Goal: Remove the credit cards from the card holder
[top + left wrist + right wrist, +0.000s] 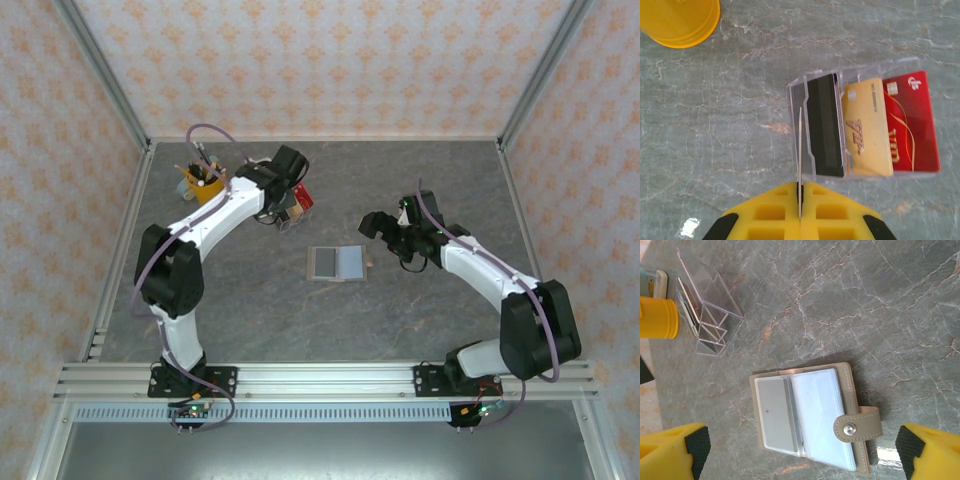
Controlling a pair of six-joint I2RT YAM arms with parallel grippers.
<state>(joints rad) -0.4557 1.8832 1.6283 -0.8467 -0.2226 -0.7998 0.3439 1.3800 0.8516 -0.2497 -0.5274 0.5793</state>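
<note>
**Supervisor:** Report the card holder position.

**Operator:** I see the card holder (336,263) lying open and flat on the table (250,310), between the two arms. In my right wrist view its snap tab (856,427) is undone. One grey card (774,414) sits in its left sleeve.

**Supervisor:** Right gripper status?

**Operator:** The right gripper (800,447) hangs above the card holder, jaws spread wide, nothing between them.

**Supervisor:** Left gripper status?

**Operator:** The left gripper (800,189) is clamped on a thin credit card (800,145), seen edge-on. It is at the clear rack (865,70), near the yellow cup (682,20). The credit card lines up with the rack's leftmost compartment; I cannot tell whether it is inside. The other compartments hold a dark card (825,125), a gold card (867,127) and a red card (912,120).
</note>
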